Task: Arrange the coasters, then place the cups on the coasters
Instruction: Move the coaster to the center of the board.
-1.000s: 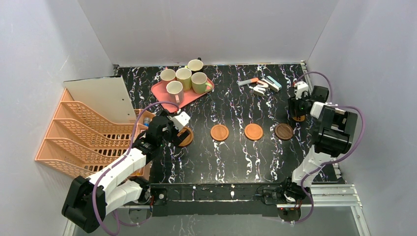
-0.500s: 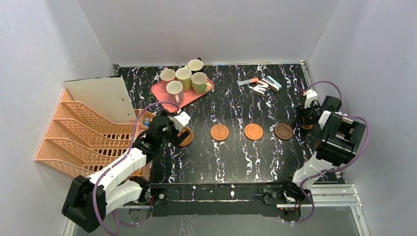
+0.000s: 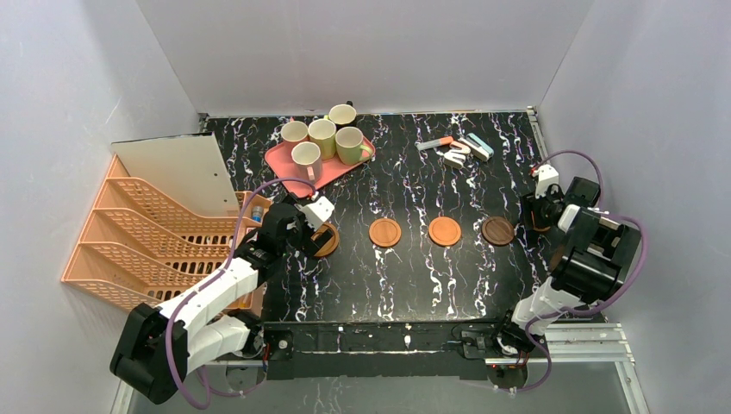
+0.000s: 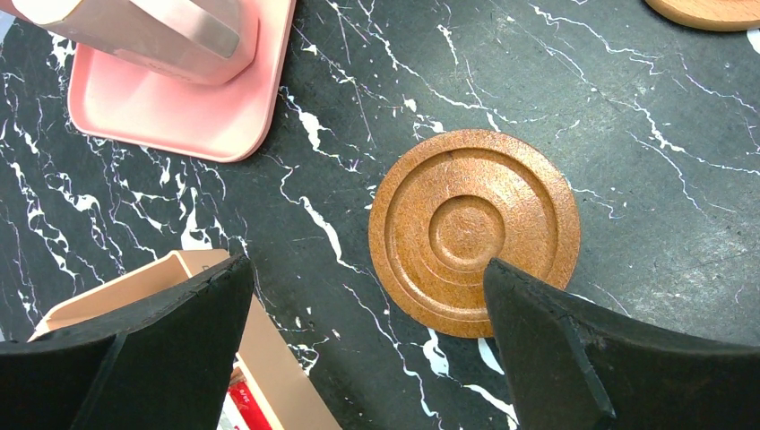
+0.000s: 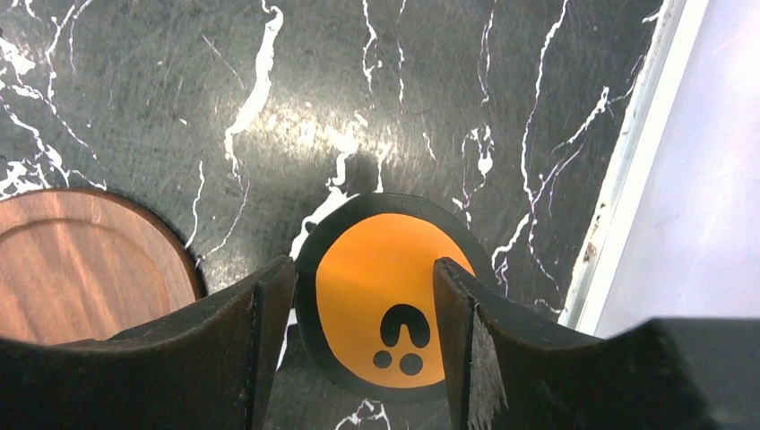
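Note:
Three coasters lie in a row mid-table: two orange-brown (image 3: 384, 232) (image 3: 445, 231) and a dark brown one (image 3: 497, 230). A ringed coaster (image 4: 475, 231) lies under my left gripper (image 4: 366, 267), which hovers open with its right finger over the disc's near edge. My right gripper (image 5: 360, 265) stands open over an orange coaster with a black rim (image 5: 385, 287) that lies flat on the table, right of the dark coaster (image 5: 81, 264). Several cups (image 3: 322, 136) stand upright on the pink tray (image 3: 280, 162) at the back left.
An orange file rack (image 3: 138, 241) fills the left side, with a small open box (image 4: 260, 376) beside my left gripper. Stationery items (image 3: 461, 148) lie at the back right. The table's right rail (image 5: 627, 179) runs close to the orange coaster.
My right gripper has moved nearer and to the right, the orange coaster with it, and its jaws have widened a little. The left arm has not moved.

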{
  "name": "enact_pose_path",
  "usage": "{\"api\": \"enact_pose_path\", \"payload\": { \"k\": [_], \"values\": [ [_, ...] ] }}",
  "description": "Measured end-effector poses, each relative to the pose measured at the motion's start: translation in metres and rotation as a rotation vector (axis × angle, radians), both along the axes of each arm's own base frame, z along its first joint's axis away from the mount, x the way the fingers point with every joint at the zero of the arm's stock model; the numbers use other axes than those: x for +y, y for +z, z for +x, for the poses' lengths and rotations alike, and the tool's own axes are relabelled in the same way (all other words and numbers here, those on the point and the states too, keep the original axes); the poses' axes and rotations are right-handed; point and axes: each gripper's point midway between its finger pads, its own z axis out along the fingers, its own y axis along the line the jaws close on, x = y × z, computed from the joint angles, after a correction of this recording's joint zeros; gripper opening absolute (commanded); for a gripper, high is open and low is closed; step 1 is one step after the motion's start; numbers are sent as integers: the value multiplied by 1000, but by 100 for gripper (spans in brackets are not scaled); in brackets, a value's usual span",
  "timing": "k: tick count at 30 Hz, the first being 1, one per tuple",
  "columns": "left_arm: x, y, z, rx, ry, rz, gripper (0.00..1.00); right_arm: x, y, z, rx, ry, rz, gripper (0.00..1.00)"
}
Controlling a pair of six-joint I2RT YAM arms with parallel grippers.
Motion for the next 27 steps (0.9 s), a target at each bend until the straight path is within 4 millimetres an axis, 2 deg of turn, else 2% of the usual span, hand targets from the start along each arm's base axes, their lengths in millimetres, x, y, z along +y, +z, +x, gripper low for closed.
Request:
{"api": "enact_pose_path", "payload": {
  "k": [9,15,19,23,25,27],
  "values": [
    [0,1,0,-3,-1,-2,98,1,1,-20,68,-23,-9,71],
    [-1,0,0,4,-7,-3,98,5,3,-40,114,-27,-20,96],
    [-6,-4,8,40,-13,23,98,9,8,-50,145,-35,-5,99],
    [-20,7,31,36,-14,36,98,12,38,-38,118,-51,24,99],
    [-30,16,43,19,-15,44,98,13,66,-22,63,-53,19,99],
    [-45,24,53,-2,-30,59,98,27,95,-4,-2,-32,6,99]
  ]
}}
